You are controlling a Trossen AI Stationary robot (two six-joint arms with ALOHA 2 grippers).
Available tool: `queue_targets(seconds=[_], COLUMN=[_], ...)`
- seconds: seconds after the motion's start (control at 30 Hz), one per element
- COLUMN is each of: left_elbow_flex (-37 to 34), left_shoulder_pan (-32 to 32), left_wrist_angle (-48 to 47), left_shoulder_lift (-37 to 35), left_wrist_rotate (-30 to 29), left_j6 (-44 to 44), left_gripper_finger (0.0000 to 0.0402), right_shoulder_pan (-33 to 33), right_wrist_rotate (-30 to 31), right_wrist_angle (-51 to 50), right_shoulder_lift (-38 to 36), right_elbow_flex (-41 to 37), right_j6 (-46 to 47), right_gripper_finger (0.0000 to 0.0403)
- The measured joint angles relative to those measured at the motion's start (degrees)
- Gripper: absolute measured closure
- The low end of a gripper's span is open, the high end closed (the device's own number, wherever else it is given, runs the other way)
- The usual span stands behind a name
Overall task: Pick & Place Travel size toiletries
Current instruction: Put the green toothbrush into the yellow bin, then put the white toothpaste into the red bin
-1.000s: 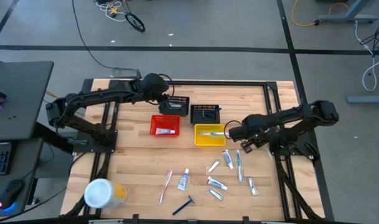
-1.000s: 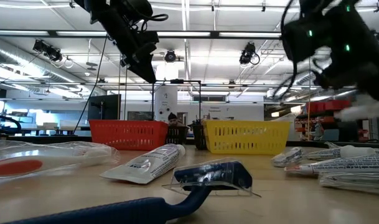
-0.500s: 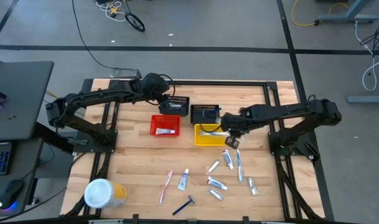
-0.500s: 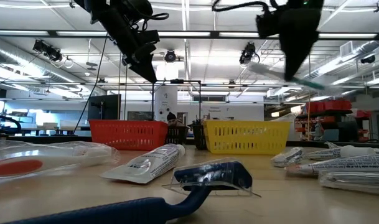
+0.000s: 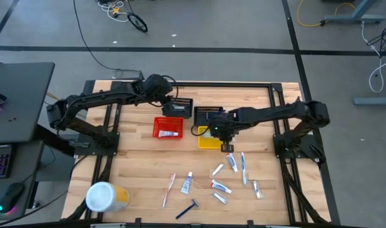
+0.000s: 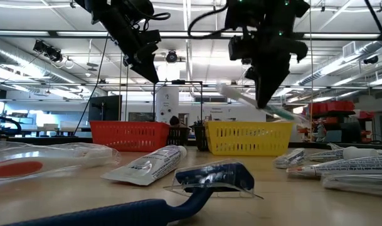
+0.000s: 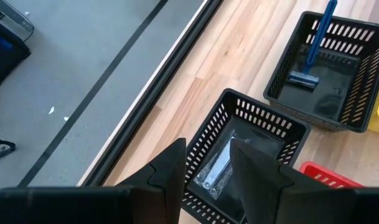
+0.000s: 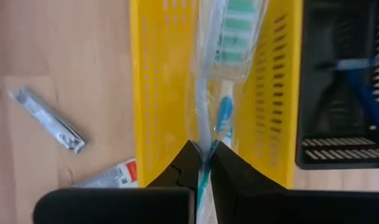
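Right gripper (image 8: 201,163), clamped on a wrapped toothbrush (image 8: 221,56), hovers over the yellow basket (image 8: 149,93); left gripper (image 7: 205,168), fingers apart and empty, waits above a black basket (image 7: 251,118); many toiletries (image 5: 234,174) remain unsorted on the table (image 5: 142,164).

A clear-wrapped toothbrush (image 8: 221,37) with green-and-white bristles hangs over a yellow mesh basket (image 8: 153,93).

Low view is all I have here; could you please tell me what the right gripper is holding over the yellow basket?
Observer: The right gripper is shut on a wrapped toothbrush with green bristles.
Operator: Is the yellow basket empty?
Observer: No, the yellow basket already holds a blue-handled toothbrush.
Operator: And the left gripper?
Observer: The left gripper hangs open over a black basket holding clear-wrapped metal items.
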Motion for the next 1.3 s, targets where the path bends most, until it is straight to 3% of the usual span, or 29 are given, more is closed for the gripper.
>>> queue_targets(seconds=[0.2,0.5,0.93,1.3], left_elbow_flex=[0.00,0.00,0.01,-1.02], left_shoulder_pan=[0.00,0.00,0.00,-0.58], left_wrist_angle=[0.03,0.01,-0.04,-0.31], left_shoulder_lift=[0.00,0.00,0.00,0.02], left_wrist_rotate=[0.02,0.02,0.19,7.70], left_j6=[-0.66,-1.36,-1.23,-2.83], left_gripper_finger=[0.0269,0.0269,0.0269,0.0269], right_shoulder_pan=[-1.60,-3.11,-1.72,2.16], right_wrist_rotate=[1.97,2.37,2.19,1.93], right_wrist_angle=[-5.07,-2.52,-3.81,0.16], right_shoulder_lift=[3.45,5.08,1.51,-2.30], right_elbow_flex=[3.42,3.58,3.58,3.58], right_j6=[-2.58,-3.73,0.16,4.22], right_gripper_finger=[0.0363,0.0311,0.0304,0.0304])
